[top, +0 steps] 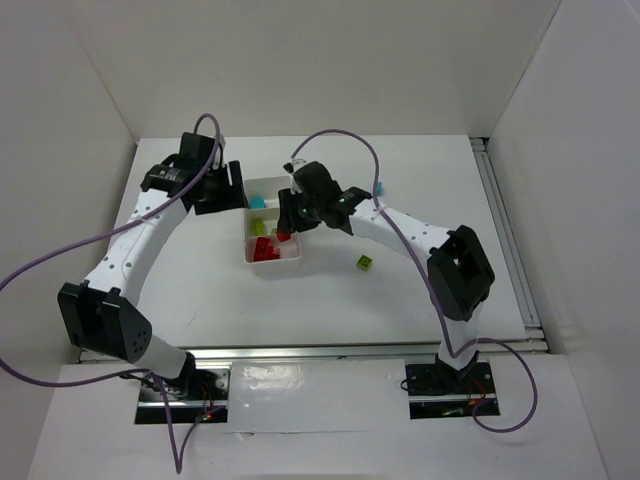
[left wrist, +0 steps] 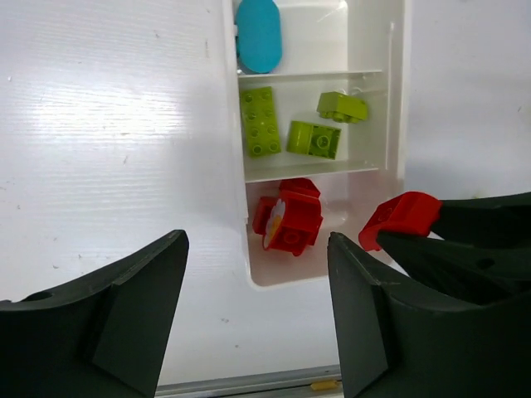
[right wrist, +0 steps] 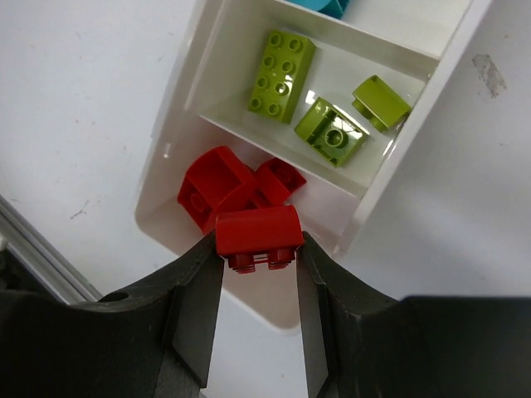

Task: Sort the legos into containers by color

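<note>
The white tray [top: 247,250] has three compartments: a cyan piece [left wrist: 258,33] in the far one, three green legos [left wrist: 259,121] in the middle one, and red legos [left wrist: 290,220] in the near one. My right gripper [right wrist: 258,249] is shut on a red lego [right wrist: 258,236] and holds it just above the red compartment; the same red lego [left wrist: 401,217] shows in the left wrist view. My left gripper [left wrist: 257,282] is open with nothing between its fingers, over the table beside the tray's left wall [left wrist: 236,166]. Seen from above, the left gripper [top: 228,190] is at the tray's far left.
A loose green lego [top: 366,262] lies on the table right of the tray. A cyan lego [top: 379,188] sits farther back, behind the right arm. White walls enclose the table on three sides, and a metal rail runs along its right edge.
</note>
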Controlling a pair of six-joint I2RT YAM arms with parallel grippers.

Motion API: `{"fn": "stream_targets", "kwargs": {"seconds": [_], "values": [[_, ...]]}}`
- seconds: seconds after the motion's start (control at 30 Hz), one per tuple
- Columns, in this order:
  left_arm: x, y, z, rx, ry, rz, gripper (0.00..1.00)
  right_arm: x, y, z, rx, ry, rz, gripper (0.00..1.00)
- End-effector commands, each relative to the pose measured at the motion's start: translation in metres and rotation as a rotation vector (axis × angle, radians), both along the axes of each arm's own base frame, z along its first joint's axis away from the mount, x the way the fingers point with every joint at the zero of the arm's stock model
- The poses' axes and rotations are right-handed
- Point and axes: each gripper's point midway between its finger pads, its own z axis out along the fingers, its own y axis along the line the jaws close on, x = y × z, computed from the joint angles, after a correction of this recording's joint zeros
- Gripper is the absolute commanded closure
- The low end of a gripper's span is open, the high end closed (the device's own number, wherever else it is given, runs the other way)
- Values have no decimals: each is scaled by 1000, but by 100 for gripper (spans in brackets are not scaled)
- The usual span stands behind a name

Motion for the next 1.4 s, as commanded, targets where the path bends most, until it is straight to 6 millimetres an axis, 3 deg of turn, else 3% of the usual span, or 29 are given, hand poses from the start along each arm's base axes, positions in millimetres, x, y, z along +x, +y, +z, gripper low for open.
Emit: {"fn": "stream_targets", "kwargs": {"seconds": [0.0, 0.13, 0.17, 0.23, 0.33, 0.47, 0.6, 0.7, 0.77, 0.8, 0.87, 0.97, 1.1, 1.27, 1.37], "values": [[-5, 3, 4, -44, 12, 11, 22, 6, 13, 4, -28, -53, 15, 89], [1, 4, -6, -73, 36, 21, 20, 1, 16, -2, -54, -43, 20, 59], [3, 6, -11, -86, 55, 32, 16, 3, 14, -2, -60, -50, 9, 41], [10, 6, -16, -101, 57, 45, 10, -1, 15, -4, -73, -47, 11, 33], [22, 5, -25, -114, 79, 59, 10, 3, 9, 17, -63, -91, -22, 25], [41, 7, -38, -148, 94, 103, 11, 15, -9, 43, -74, -158, -110, 27], [78, 30, -51, -269, 72, 260, 15, 35, -54, 76, -32, -209, -289, 33], [103, 25, -68, -374, 90, 223, 15, 50, -96, 81, -22, -212, -417, 33], [114, 18, -75, -402, 111, 185, 11, 56, -124, 72, -48, -177, -476, 32], [120, 15, -88, -413, 134, 167, 11, 59, -131, 68, -56, -171, -493, 32], [130, 7, -89, -414, 128, 141, 11, 58, -151, 67, -60, -158, -533, 31], [138, -7, -102, -396, 139, 75, 13, 56, -163, 61, -72, -148, -553, 31], [140, -48, -101, -418, 130, -67, 14, 55, -179, 52, -85, -115, -593, 31], [123, -113, -91, -446, 124, -259, 15, 55, -188, 50, -88, -103, -616, 31], [116, -135, -84, -473, 124, -331, 15, 57, -196, 49, -87, -90, -642, 31]]}}
